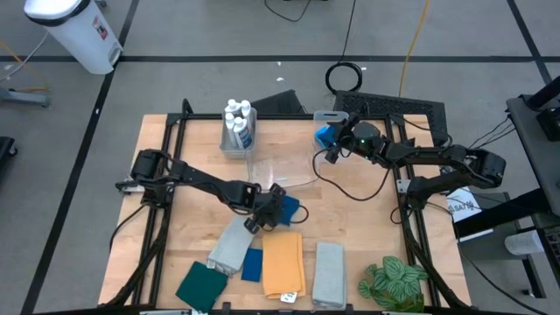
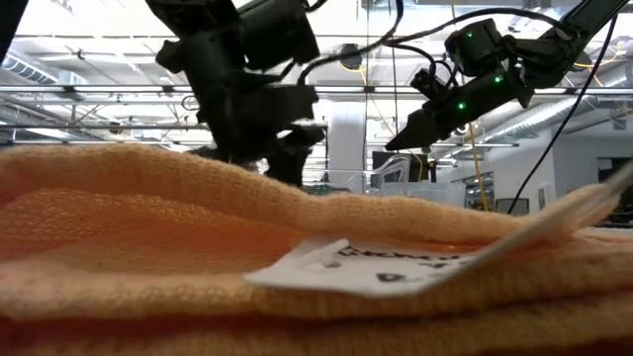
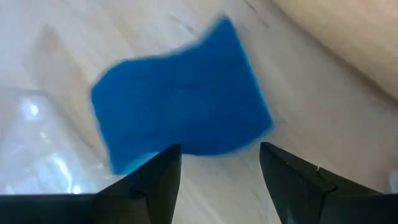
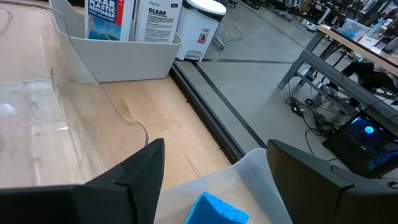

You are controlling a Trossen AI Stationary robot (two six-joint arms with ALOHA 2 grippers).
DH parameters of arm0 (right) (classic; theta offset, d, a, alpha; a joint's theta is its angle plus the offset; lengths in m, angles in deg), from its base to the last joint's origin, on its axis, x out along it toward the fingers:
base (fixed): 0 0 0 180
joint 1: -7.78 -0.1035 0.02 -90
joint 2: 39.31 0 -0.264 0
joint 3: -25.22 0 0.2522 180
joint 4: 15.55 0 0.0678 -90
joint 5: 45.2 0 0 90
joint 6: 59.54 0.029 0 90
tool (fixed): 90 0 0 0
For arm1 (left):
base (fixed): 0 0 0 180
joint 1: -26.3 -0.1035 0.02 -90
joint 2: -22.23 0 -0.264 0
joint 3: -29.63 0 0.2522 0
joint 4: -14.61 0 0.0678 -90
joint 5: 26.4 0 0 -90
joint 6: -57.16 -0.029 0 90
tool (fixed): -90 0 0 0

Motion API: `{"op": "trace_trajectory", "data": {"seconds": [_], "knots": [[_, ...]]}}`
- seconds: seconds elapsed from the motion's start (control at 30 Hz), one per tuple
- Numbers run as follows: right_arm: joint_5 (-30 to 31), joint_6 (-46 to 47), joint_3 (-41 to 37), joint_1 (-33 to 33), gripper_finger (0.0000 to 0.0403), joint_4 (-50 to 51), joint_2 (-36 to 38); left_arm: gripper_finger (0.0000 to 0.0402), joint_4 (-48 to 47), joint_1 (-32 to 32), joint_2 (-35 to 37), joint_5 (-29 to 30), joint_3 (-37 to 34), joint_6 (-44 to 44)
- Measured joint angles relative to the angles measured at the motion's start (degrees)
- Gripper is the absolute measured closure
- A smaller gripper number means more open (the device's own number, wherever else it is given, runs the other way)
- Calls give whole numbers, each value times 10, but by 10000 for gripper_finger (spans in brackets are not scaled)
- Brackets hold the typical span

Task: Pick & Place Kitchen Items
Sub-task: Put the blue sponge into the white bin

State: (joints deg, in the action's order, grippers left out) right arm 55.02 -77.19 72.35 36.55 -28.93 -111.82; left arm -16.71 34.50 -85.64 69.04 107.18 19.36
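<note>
- Your left gripper sits low near the middle of the table, just above the row of folded cloths, with its fingers spread and nothing between them.
- In the left wrist view a wavy blue cloth lies flat on the wood directly ahead of the two dark fingertips. The gap between them lines up with the cloth's near edge, but the pads do not yet flank it.
- The cloth's long axis runs across the finger gap rather than along it, and it looks wider than the opening. I judge that you need to turn the wrist to grip across the short side, or open wider, before you advance.
- In the high view only a blue sliver shows at the left gripper's tip, just beside the orange cloth. The left arm is clearly the nearer one for this cloth.
- Your right gripper hovers at the far right of the table over a bin, fingers apart and empty.
- A blue sponge lies in that bin just below and between the right fingers.
- The white bottles stand in a grey bin at the far edge, near a clear bin.
- The grey cloth, a second grey one, the blue cloth and the dark green cloth lie along the near edge.
</note>
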Motion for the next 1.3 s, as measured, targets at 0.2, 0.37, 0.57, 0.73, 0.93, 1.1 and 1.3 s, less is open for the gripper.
{"op": "trace_trajectory", "data": {"seconds": [0.2, 0.37, 0.57, 0.73, 0.93, 1.1, 1.3], "knots": [[0, 0, 0, 0, 149, -5, 0, 179, 36, 13, -25, 20, 2, -38], [0, 0, 0, 0, 149, -4, 0, 179, 54, 14, -28, 34, 2, -56], [0, 0, 0, 0, 149, -5, 0, 179, 96, 12, -29, 55, 0, -102], [0, 2, 0, 0, 149, -5, 0, 184, 104, 1, -33, 34, 0, -119], [0, 2, 0, 0, 149, -5, 0, 257, 105, -14, -41, -11, 1, -129], [0, 2, 0, 0, 149, -5, 0, 356, 107, -19, -42, -37, 1, -122], [0, 3, 0, 0, 149, -5, 0, 385, 107, -23, -43, -52, 1, -73]]}}
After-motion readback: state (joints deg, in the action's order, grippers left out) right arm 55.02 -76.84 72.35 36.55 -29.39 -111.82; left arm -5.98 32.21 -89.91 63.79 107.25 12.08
